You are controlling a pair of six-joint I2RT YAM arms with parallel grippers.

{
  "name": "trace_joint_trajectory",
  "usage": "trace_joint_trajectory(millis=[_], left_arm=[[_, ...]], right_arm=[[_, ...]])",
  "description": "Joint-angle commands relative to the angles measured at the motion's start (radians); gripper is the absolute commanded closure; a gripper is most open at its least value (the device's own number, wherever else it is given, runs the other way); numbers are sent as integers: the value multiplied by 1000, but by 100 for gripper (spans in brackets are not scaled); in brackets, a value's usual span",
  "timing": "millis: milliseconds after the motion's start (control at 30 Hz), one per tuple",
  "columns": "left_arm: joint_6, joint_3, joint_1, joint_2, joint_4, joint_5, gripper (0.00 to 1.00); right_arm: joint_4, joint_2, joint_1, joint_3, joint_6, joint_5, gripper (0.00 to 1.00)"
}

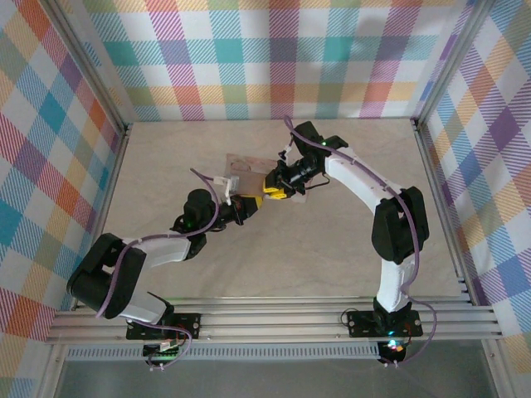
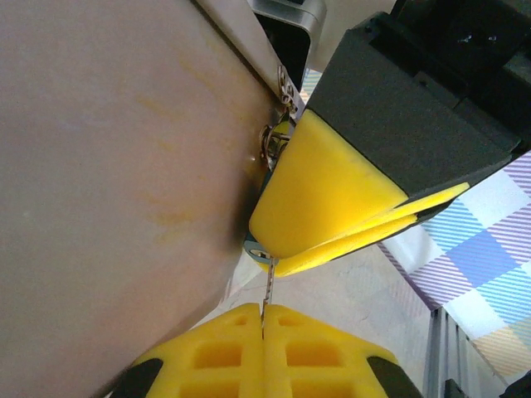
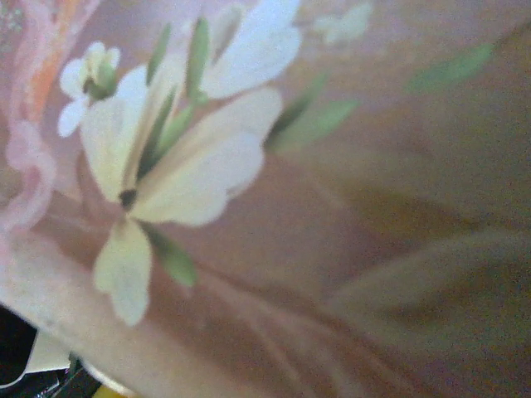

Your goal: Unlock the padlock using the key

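Note:
In the left wrist view my left gripper point(image 2: 264, 313) is shut on the key point(image 2: 270, 286), a thin metal sliver standing up from between its yellow pads. The key's tip meets the underside of the padlock point(image 2: 254, 245), of which just a blue sliver shows. The right gripper's yellow fingers point(image 2: 332, 191) are closed round the padlock's body. The pale shackle point(image 2: 270, 143) hangs at the pink box's latch. From above, the left gripper point(image 1: 247, 206) and right gripper point(image 1: 272, 191) meet tip to tip beside the box; key and padlock are too small to make out there.
The pink flower-printed box point(image 1: 245, 163) lies at the table's middle, just behind both grippers; its side point(image 2: 124, 166) takes up the left of the left wrist view and its flower print point(image 3: 166, 157) sits close to the right wrist camera. Plaid walls surround the table.

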Motion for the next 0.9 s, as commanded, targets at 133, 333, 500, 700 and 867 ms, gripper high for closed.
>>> trace_joint_trajectory(millis=[133,333,500,700,867], left_arm=[[-16,43,8,33,58,20,100],[-24,44,8,38,64,3,100],[-29,33,14,26,68,-42,100],[-29,31,21,23,71,-42,100],[-33,24,22,24,97,-34,100]], right_arm=[[17,7,-2,68,-43,-83,100],[6,20,-2,77,-49,-93,100],[-1,21,-3,78,-56,-103,100],[-19,20,-4,81,-73,-142,100],[-56,27,-4,90,-101,-173,100]])
